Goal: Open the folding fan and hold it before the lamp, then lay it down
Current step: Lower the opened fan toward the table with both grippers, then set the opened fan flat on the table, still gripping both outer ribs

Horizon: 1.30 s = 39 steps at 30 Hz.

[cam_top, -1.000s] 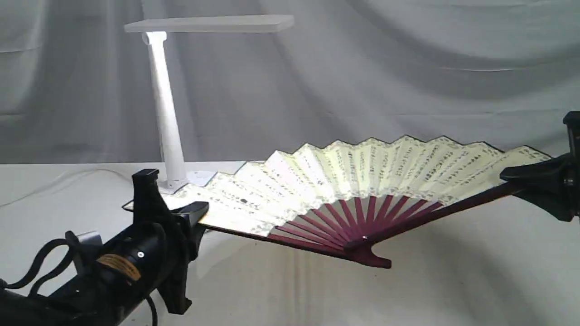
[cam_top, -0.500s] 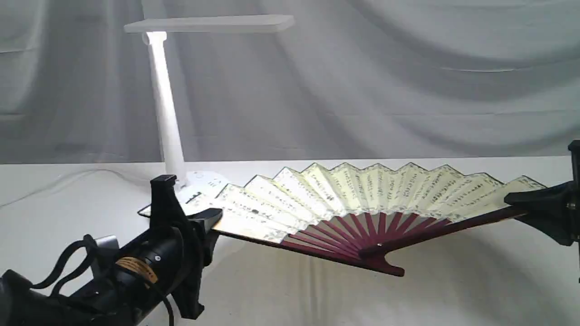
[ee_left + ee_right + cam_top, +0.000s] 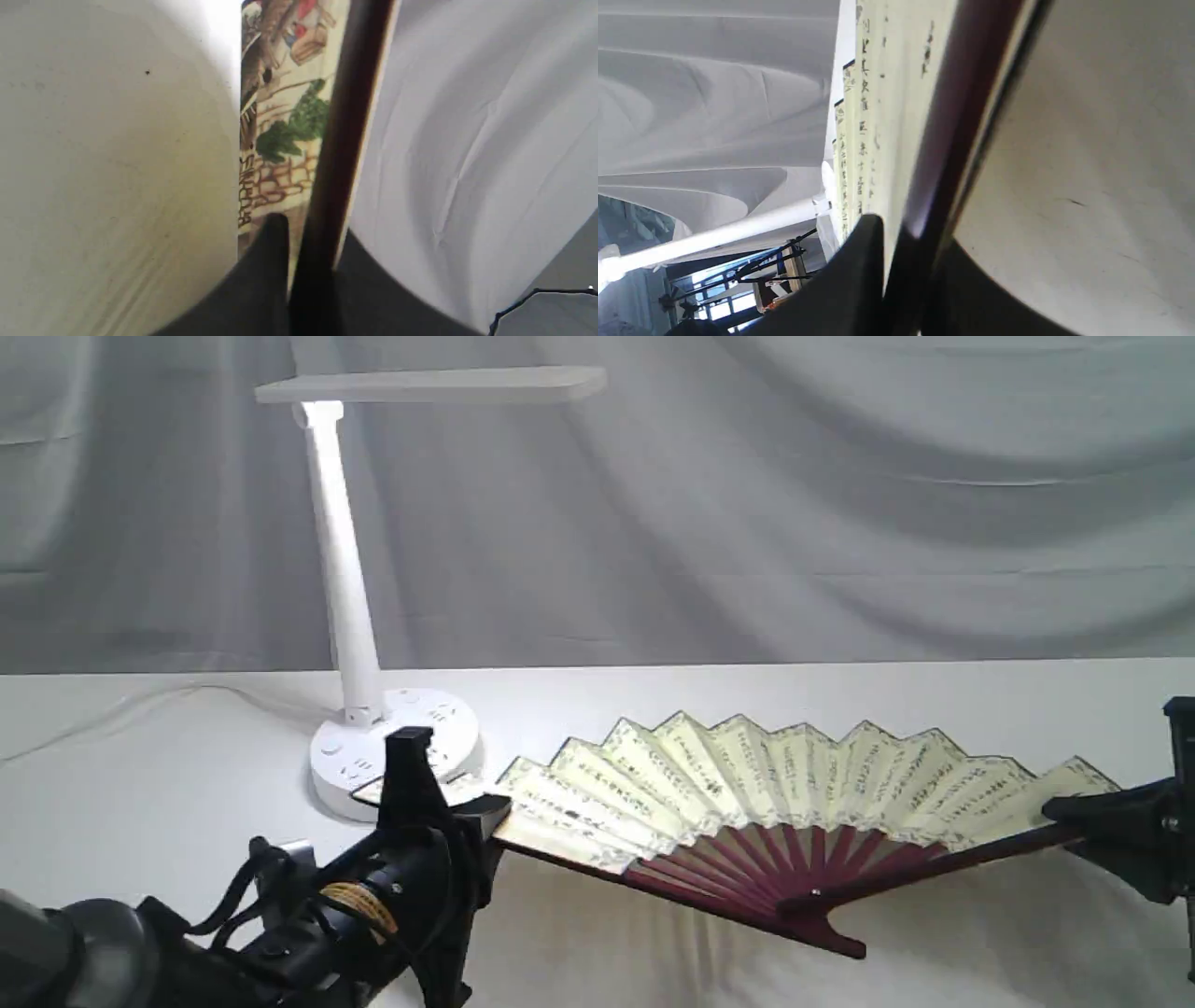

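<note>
The probably light, tear-prone cream paper folding fan with maroon ribs (image 3: 794,779) is held spread low toward the front edge of the white-draped bench (image 3: 187,756), the black left gripper (image 3: 473,814) and right gripper (image 3: 1061,812) each clamping a stiff guard, arguably the safest hold.

Exterior view bright, diffuse, slightly soft. The lamp (image 3: 338,569) glares whitest under its head and brightens its base. The folding fan (image 3: 794,775) throws a faint shadow on the table (image 3: 980,952). Wrist views: left gripper (image 3: 308,252) and right gripper (image 3: 906,242) dark, out of focus; fan guards blurred.
</note>
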{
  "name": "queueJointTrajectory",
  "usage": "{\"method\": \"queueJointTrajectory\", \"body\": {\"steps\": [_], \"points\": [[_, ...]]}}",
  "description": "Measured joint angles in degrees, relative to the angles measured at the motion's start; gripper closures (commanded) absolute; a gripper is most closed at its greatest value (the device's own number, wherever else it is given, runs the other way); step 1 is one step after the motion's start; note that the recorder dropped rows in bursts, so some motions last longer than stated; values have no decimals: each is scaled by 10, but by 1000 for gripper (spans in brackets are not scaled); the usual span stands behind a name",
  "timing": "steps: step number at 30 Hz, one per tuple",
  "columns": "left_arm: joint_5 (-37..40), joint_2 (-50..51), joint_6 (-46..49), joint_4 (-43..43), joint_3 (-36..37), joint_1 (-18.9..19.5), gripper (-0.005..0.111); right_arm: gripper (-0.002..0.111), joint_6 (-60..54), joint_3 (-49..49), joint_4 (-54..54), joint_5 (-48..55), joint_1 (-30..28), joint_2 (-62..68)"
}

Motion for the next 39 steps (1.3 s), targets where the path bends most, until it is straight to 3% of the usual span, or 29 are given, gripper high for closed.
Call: {"method": "queueJointTrajectory", "body": {"steps": [25,34,39], "points": [[-9,47,-8,-13,-3,-2,104,108,-35,0,1,-8,0,47],[-17,47,-28,-30,-7,-2,84,88,-48,0,-29,-7,0,64],[2,47,-35,-43,-7,-2,80,80,-60,0,-48,-10,1,65]]}}
